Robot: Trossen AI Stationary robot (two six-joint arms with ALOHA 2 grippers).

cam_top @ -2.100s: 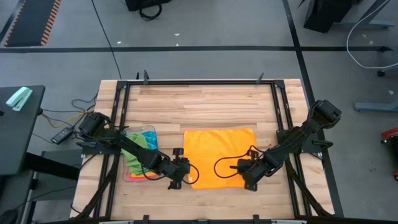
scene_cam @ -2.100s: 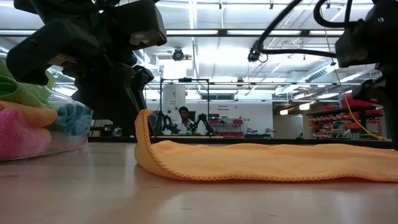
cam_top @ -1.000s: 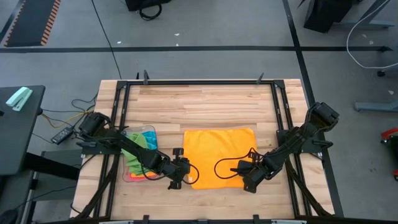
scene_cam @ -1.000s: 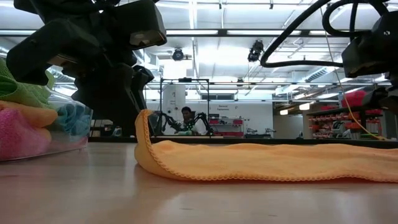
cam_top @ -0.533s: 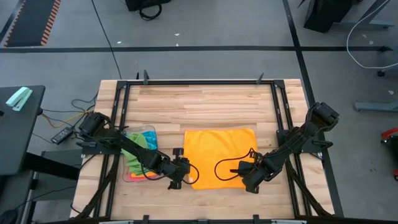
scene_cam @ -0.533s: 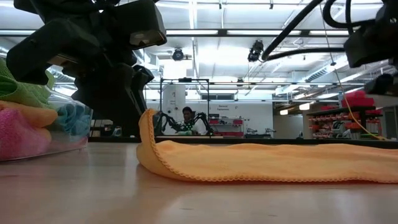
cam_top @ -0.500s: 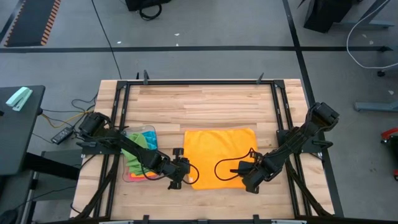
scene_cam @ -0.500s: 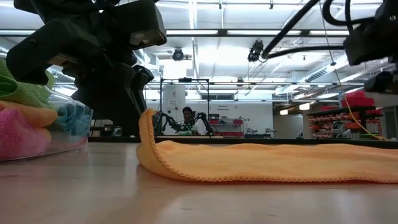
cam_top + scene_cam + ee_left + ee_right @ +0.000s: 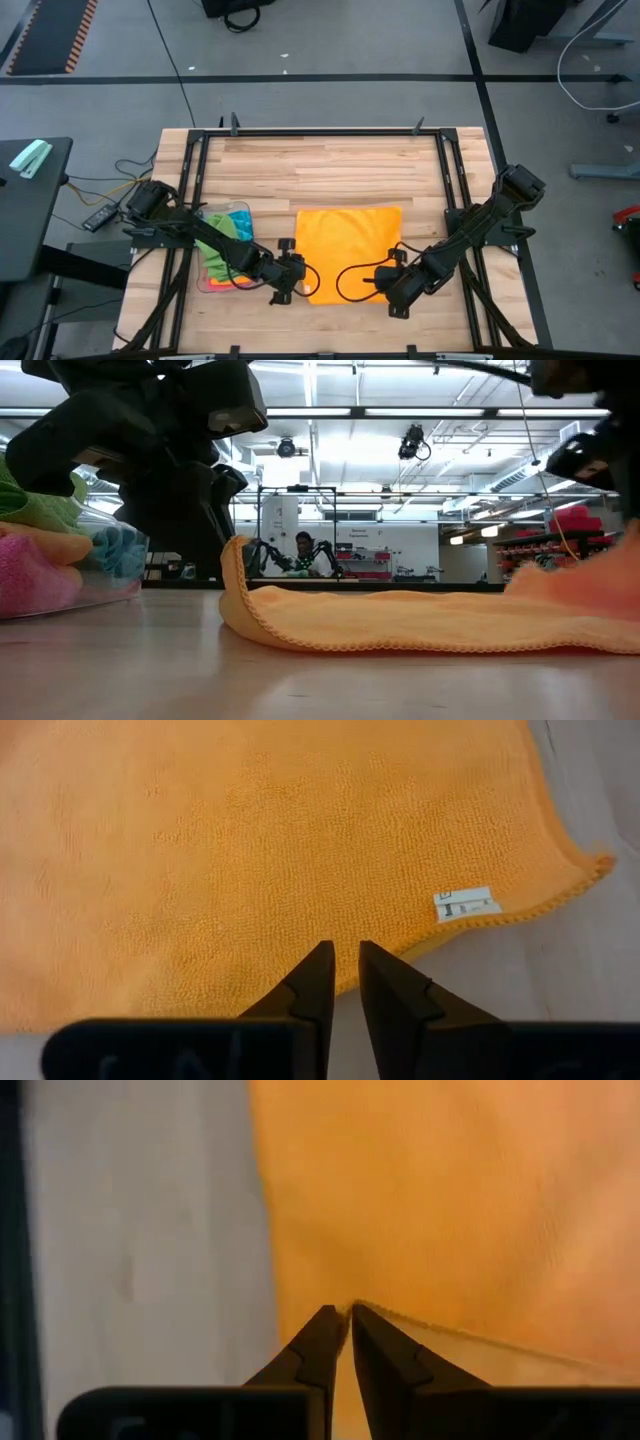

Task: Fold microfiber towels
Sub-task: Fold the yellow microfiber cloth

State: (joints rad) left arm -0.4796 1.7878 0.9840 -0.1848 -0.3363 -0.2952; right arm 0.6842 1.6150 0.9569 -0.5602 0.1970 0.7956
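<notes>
An orange microfiber towel (image 9: 345, 250) lies spread on the wooden table, and its white label (image 9: 467, 903) shows near one edge. My left gripper (image 9: 298, 283) (image 9: 340, 955) is slightly open at the towel's left edge. My right gripper (image 9: 392, 292) (image 9: 348, 1318) is shut at its near right corner, which stands raised (image 9: 575, 575). Green, pink, orange and blue towels are piled in a clear tray (image 9: 225, 255) to the left. My left gripper holds nothing, its two fingers slightly apart at the towel's left edge, slanting down from the near left. The near left corner (image 9: 235, 555) stands a little off the table, and the towel beyond it lies flat. My right gripper pinches the towel's hemmed edge (image 9: 372, 1312) at the near right corner between its two fingers, coming steeply from above. The corner is lifted clear and the cloth slopes down from it to the table, where the other parts lie.
The clear tray (image 9: 100, 575) of piled towels stands close to the left arm. A black metal frame (image 9: 320, 132) runs around the tabletop. Bare wood (image 9: 330, 175) lies beyond the towel's far edge.
My right gripper has gone up and toward the table's left edge with the towel's near right corner. That corner has lifted off the table and the towel's right edge has drawn inward. The left corner and the far edge have stayed in place.
</notes>
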